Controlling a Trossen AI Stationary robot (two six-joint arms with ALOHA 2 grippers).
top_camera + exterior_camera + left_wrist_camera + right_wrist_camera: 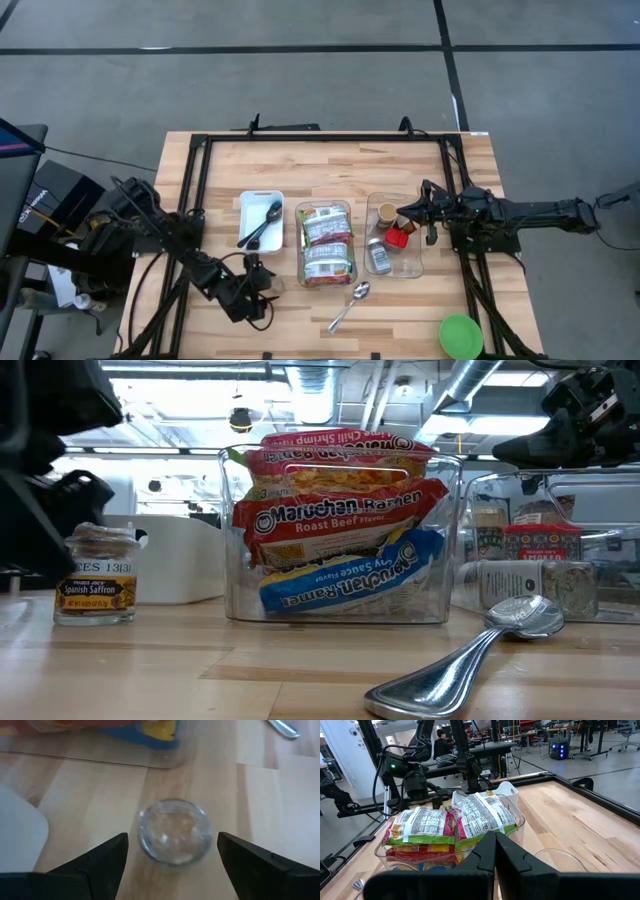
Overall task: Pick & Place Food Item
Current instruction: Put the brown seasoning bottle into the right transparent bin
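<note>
Two open left fingers (107,857) flanking saffron jar (173,831), right fingers (495,855) closed.

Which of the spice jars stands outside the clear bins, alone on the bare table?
The Spanish saffron jar, standing upright on the wood near the left gripper. The other spice jars sit inside the right-hand clear bin.

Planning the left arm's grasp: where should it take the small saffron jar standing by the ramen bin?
Grip the small glass saffron jar across its round sides, descending from above: it stands upright and apart from the bin, between the left end effector's open fingers.
</note>
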